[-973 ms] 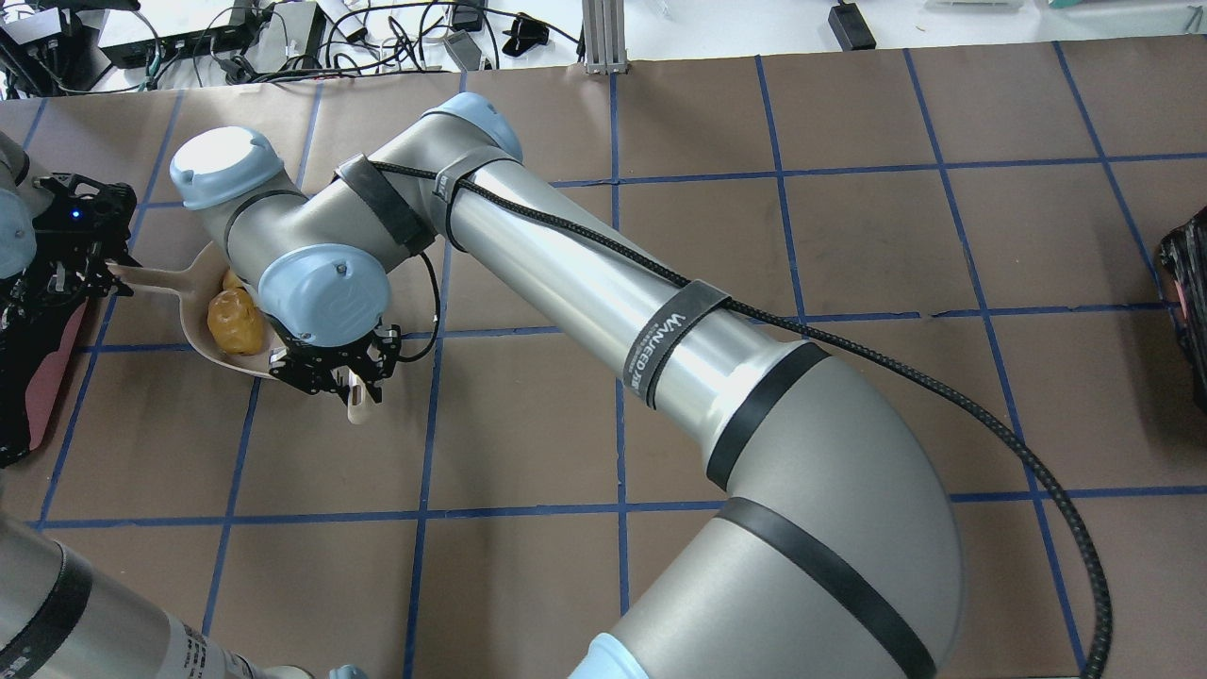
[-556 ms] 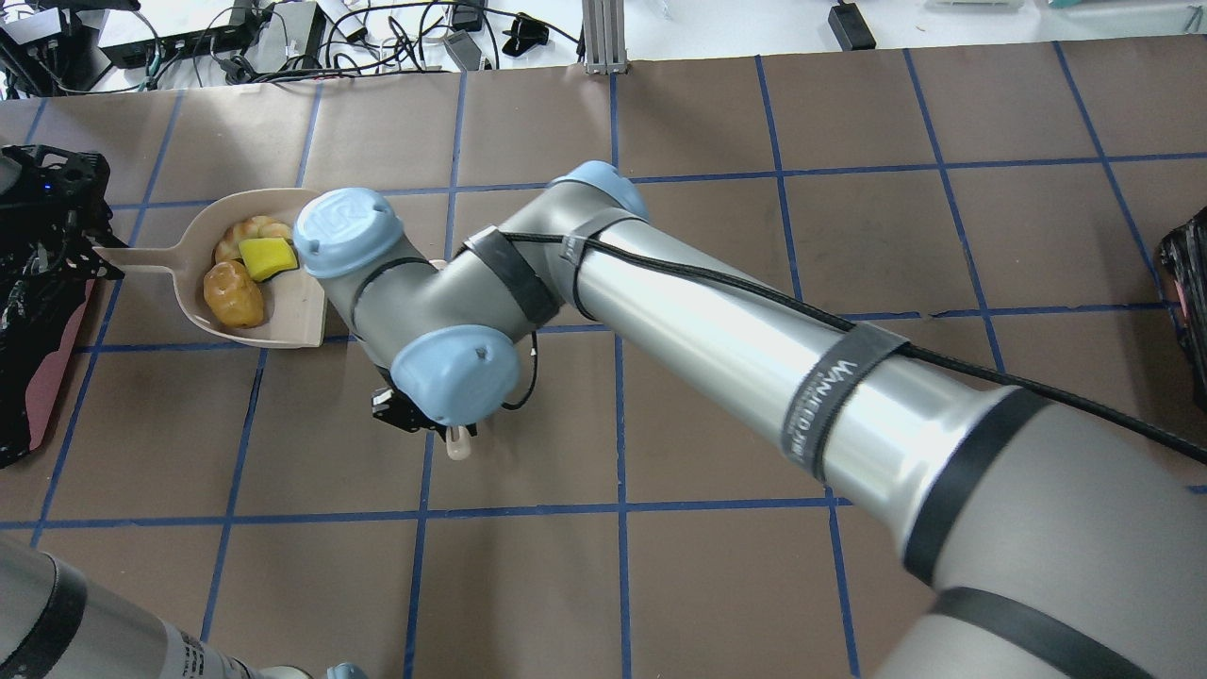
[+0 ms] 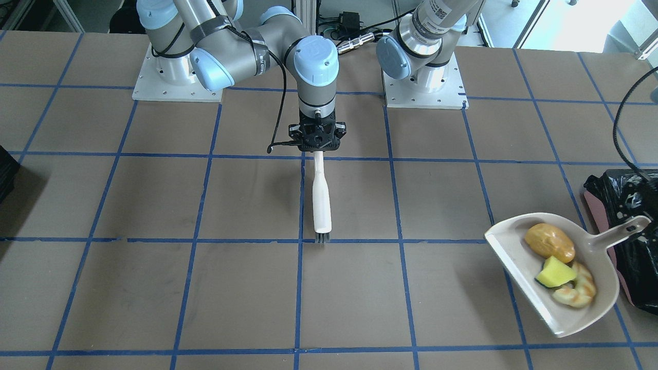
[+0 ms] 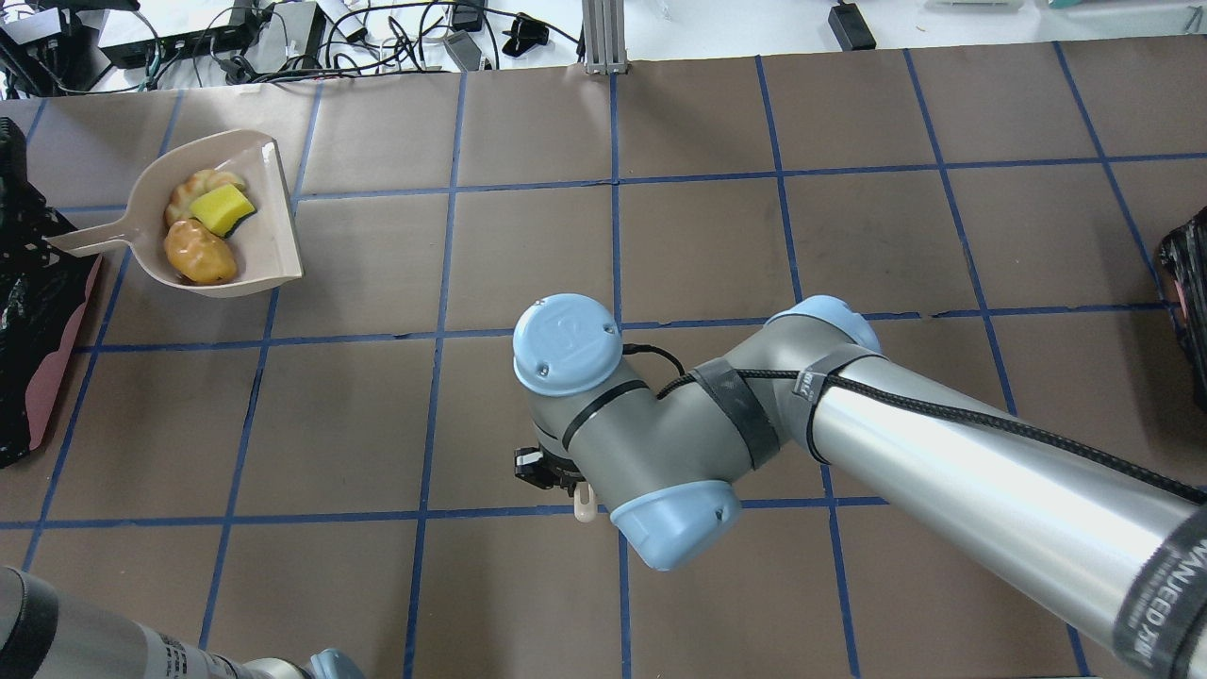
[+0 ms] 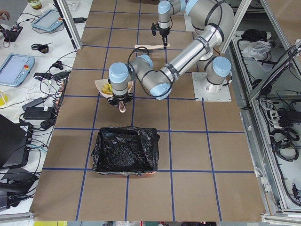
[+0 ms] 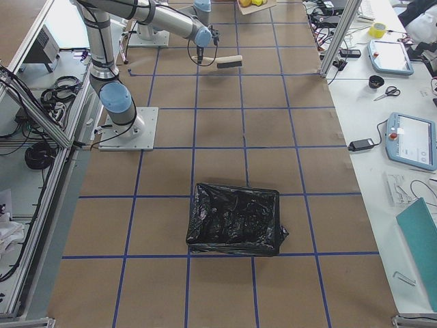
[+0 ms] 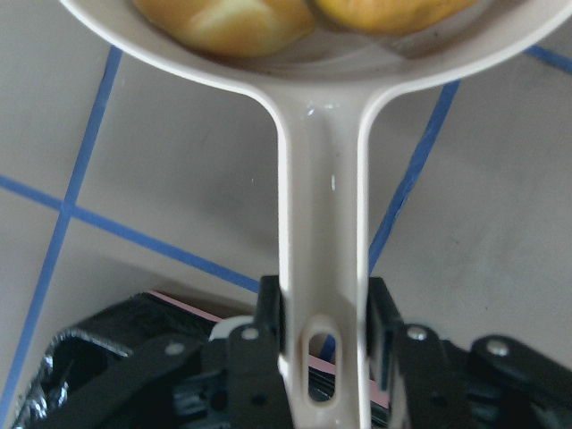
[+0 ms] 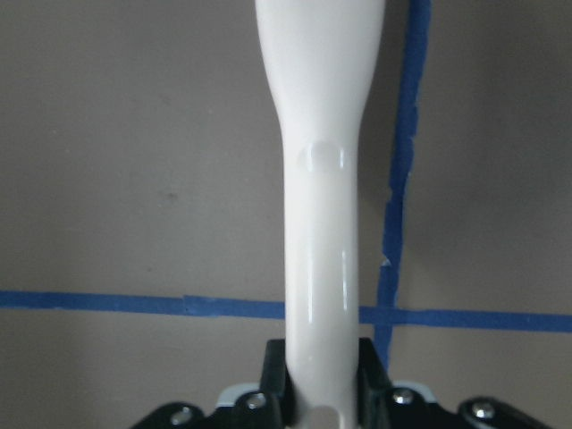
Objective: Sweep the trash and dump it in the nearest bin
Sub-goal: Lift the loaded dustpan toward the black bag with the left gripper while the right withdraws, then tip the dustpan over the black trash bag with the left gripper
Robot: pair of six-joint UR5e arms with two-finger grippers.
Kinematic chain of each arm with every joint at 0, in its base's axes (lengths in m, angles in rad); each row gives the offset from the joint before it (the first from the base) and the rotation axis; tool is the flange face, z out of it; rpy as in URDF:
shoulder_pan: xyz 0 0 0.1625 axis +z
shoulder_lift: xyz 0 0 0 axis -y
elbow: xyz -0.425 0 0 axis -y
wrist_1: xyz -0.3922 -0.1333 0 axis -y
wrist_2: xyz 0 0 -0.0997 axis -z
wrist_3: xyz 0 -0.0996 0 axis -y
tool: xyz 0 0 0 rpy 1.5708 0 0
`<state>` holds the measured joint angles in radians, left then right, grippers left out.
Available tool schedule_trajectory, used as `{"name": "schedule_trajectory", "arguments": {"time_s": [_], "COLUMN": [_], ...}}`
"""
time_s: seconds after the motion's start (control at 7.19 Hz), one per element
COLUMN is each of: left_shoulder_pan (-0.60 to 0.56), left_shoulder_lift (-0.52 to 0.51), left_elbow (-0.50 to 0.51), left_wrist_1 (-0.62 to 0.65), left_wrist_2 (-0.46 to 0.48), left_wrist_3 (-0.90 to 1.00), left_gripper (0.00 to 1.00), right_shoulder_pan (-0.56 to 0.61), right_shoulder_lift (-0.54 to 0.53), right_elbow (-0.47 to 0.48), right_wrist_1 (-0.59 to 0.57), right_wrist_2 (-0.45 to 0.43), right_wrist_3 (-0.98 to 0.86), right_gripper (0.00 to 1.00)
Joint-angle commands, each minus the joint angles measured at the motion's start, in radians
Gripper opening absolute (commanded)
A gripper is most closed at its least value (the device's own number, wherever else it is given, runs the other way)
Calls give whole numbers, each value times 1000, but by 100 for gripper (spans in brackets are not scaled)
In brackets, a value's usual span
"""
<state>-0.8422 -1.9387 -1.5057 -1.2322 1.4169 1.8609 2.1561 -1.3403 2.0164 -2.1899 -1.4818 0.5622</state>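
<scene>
Trash sits in the white dustpan: a brown lump, a yellow sponge and a pale slice, close together at the back of the pan. From behind the robot, we see the pan at the far left of the tabletop. The left fingers are squeezed shut on the end of the pan's handle, one on each side. Right under those fingers we see black bag and a strip of pink, so the bin is just beside the handle end, on the left.

What matters most is which way the pan points. Its handle points at the bin. Its open mouth points the other way, toward the middle of the tabletop. So the bin is behind the fingers, not in front of the mouth. We think the left arm has to carry the pan over the bag and turn it so the mouth tips down into the bin.

The right fingers are shut tight on the white brush, in the middle of the tabletop and well apart from the pan. The left arm is much nearer to this bin. Another black bag shows at the right edge, much farther off.
</scene>
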Motion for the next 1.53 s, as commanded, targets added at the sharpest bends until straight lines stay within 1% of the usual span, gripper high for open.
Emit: {"name": "schedule_trajectory", "arguments": {"time_s": [0.0, 0.14, 0.28, 0.56, 0.7, 0.83, 1.11, 1.25, 1.39], "left_shoulder_pan": [173, 236, 315, 406, 434, 446, 446, 446, 443], "left_shoulder_lift": [32, 33, 21, -6, -29, -64, -109, -112, -117], "left_elbow": [77, 138, 169, 193, 217, 240, 249, 249, 240], "left_wrist_1": [-105, -153, -161, -145, -88, -26, 78, 120, 211], "left_wrist_2": [-39, -36, -45, -30, 20, 39, 69, 83, 79], "left_wrist_3": [-123, -141, -143, -118, -83, -77, -69, -69, -69], "left_gripper": [0, 0, 0, 0, 0, 0, 0, 0, 0], "right_shoulder_pan": [-7, -12, -19, -18, -16, -16, -16, -16, -16], "right_shoulder_lift": [-69, -85, -86, -88, -88, -86, -85, -83, -82], "right_elbow": [77, 87, 75, 55, 55, 55, 55, 56, 56], "right_wrist_1": [-4, 22, 89, 113, 113, 113, 111, 111, 110], "right_wrist_2": [6, 8, 8, 17, 18, 18, 20, 20, 20], "right_wrist_3": [65, 65, 53, 50, 48, 38, 33, 47, 47], "right_gripper": [0, 0, 0, 0, 0, 0, 0, 0, 0]}}
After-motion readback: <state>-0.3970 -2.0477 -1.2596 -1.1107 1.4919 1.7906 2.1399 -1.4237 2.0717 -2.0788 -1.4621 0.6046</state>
